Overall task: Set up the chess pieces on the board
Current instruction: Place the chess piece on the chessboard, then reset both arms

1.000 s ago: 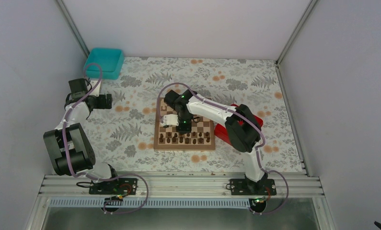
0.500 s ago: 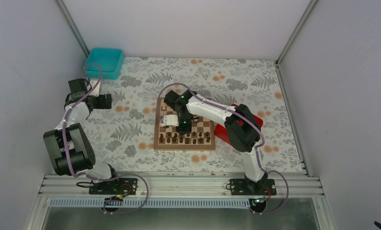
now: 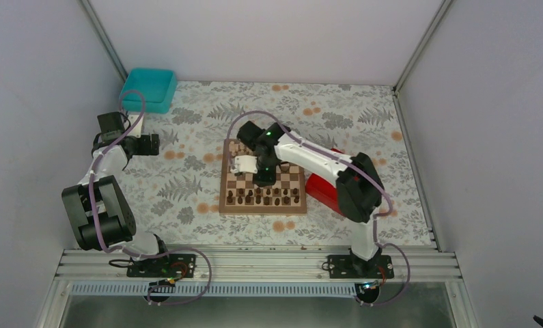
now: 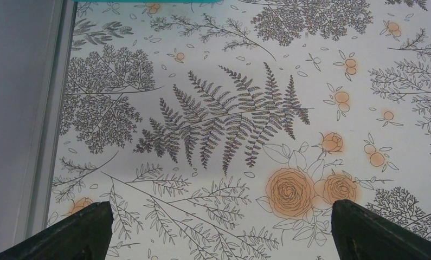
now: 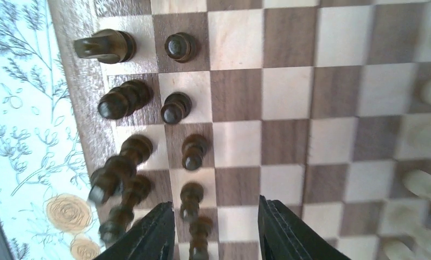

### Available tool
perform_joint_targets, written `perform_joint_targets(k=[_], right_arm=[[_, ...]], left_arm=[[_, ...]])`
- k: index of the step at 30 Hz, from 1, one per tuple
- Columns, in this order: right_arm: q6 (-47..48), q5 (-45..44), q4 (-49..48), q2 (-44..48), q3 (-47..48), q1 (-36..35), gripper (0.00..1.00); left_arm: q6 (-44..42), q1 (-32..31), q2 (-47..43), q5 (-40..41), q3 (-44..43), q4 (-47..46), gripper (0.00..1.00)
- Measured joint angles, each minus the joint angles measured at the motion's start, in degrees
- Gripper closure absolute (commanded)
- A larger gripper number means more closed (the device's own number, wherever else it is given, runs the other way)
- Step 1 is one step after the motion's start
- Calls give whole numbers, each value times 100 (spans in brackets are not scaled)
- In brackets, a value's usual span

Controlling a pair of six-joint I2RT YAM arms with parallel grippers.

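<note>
Right pincer [image 5: 216, 207] shifted over board [image 5: 289, 97], spread | left pincer [image 4: 219, 208] spread

In the right wrist view bare squares run down the middle of the board [image 5: 289, 141] from 12 to 6 o'clock. Two tight ranks of dark chess pieces [image 5: 175, 105] hem it at 9 o'clock, blurred cream pieces [image 5: 427, 184] at 3. From above, the right arm [image 3: 309, 156] crosses the board's 2 o'clock corner and overhangs the red tray [image 3: 321, 190]. The left gripper [image 4: 221, 216], jaws wide, faces bare floral tablecloth [image 4: 229, 65], wall [image 4: 12, 108] at 9 o'clock.
</note>
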State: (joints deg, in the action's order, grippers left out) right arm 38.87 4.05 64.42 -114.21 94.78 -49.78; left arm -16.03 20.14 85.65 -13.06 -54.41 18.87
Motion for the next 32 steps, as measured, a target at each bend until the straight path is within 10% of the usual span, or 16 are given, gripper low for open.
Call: perform_joint_targets(k=[7, 11, 19, 32], right_arm=[[-98, -11, 17, 1357, -101, 686, 41], [-109, 48, -463, 2684, -940, 2247, 2], [-802, -420, -2732, 4113, -3740, 4913, 0], [-1993, -1537, -4931, 4072, -4850, 5095, 0]], left_arm=[[0, 0, 0, 2, 0, 2, 0], [0, 0, 0, 2, 0, -2, 0], [13, 0, 22, -2, 0, 0, 0], [17, 0, 24, -59, 0, 2, 0]])
